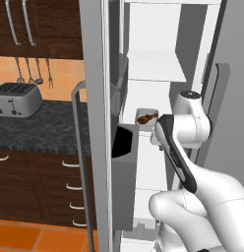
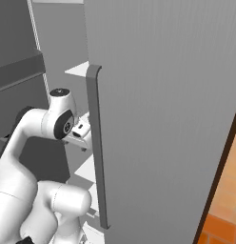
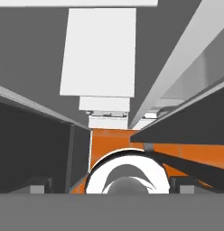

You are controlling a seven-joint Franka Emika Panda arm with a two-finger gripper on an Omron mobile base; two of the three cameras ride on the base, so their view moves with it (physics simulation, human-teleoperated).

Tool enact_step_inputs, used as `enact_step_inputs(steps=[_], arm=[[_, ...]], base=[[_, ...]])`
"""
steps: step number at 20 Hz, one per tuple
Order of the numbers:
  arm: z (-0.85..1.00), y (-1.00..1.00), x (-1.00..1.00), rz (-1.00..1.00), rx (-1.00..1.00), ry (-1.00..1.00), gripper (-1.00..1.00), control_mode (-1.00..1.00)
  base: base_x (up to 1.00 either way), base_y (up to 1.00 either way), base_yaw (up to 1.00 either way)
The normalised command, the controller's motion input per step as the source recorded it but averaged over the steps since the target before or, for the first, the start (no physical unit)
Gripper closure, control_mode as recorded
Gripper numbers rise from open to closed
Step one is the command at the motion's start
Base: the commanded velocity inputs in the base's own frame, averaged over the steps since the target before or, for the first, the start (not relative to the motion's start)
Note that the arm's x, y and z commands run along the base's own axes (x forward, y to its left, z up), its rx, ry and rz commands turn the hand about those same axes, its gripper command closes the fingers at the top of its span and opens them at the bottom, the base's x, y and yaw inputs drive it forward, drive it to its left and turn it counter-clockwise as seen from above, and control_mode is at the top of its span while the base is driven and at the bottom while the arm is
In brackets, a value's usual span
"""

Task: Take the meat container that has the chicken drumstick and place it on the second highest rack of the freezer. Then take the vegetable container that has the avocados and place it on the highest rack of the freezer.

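Arm first: the white Franka arm with dark joints (image 1: 185, 162) rises from the lower right of the left base view, elbow bent, wrist reaching into the tall narrow light-grey freezer (image 1: 158, 74). From the right base view the same wrist sits just left of the long grey bar handle (image 2: 97, 147) of a broad grey door (image 2: 162, 119), and the hand disappears behind that handle. The gripper is hidden behind the wrist, so I cannot tell whether its jaws are wide or narrow, or whether anything is between them.

Just past the wrist, in the left base view, there's the small shallow rectangular light-grey meat container (image 1: 146, 114), with the reddish-brown glossy chicken drumstick (image 1: 147, 117) lying in it. It sits close beside the wrist, at the front of a flat white shelf; whether the tray rests on the shelf or is held, I cannot tell. One more white shelf (image 1: 156, 66) lies above it.

To the left, the open grey freezer door (image 1: 97, 123) carries a dark bin (image 1: 124, 140). Further left, a silver toaster (image 1: 18, 98) stands on a dark speckled countertop (image 1: 40, 130).

Down the hand view: stacked white shelves (image 3: 99, 54) and orange tiled floor (image 3: 114, 142) beyond.
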Motion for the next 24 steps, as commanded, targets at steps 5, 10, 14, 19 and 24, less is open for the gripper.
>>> enact_step_inputs(steps=[5,10,14,19,24], arm=[[0.09,0.11,-0.35,0.02,0.0,0.0,-1.0,-1.0],[0.29,-0.02,-0.78,0.04,-0.01,0.0,-1.0,-1.0],[0.48,-0.15,-0.48,0.15,0.0,0.03,-1.0,-1.0],[0.14,-0.14,-0.42,0.17,-0.01,0.01,-1.0,-1.0],[0.0,0.0,-0.41,0.0,-0.03,0.0,-1.0,-1.0]], base=[[0.0,0.0,0.0],[0.0,0.0,0.0],[0.0,0.0,0.0],[0.0,0.0,0.0],[0.0,0.0,0.0]])
